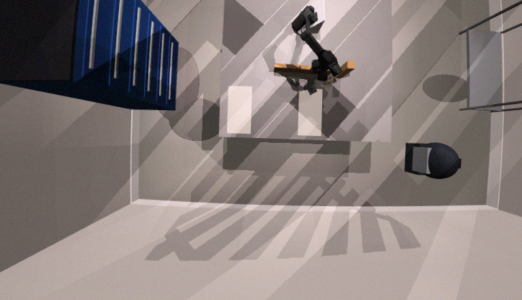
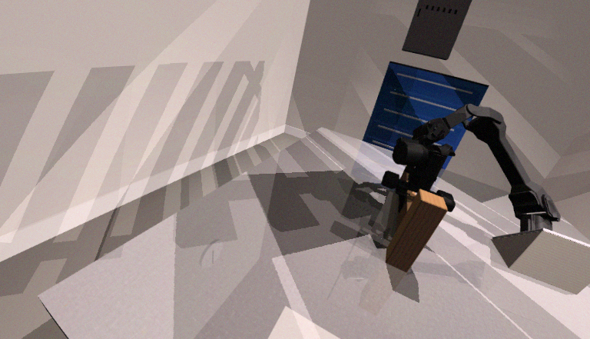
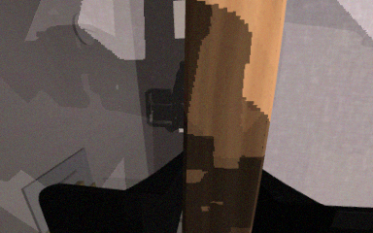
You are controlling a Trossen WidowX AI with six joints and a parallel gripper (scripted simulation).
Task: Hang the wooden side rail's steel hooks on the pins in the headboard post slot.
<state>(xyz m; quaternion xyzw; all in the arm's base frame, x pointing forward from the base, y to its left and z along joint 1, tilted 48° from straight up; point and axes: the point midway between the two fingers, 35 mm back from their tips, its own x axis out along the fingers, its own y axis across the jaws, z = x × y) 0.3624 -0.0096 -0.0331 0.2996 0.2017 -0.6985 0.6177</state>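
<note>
The wooden side rail (image 1: 291,67) (image 3: 228,97) runs left from under the arm in the top view and stands lengthwise between my fingers in the wrist view. My gripper (image 1: 322,71) (image 2: 417,191) (image 3: 210,157) is shut on the rail near its post end. The orange-brown headboard post (image 1: 349,64) (image 2: 416,233) stands upright just right of the gripper in the top view and in front of it in the exterior view. The hooks, the pins and the slot are hidden or too small to tell, so whether they touch is unclear. Whether the rail's far end touches the table is also unclear.
Two pale rectangles (image 1: 239,109) (image 1: 310,115) lie on the table (image 1: 369,120) toward its lower edge in the top view. The arm's base stands on a white block (image 2: 552,257). A faint ring (image 2: 210,254) marks the tabletop. A blue cabinet (image 1: 126,50) stands off the table.
</note>
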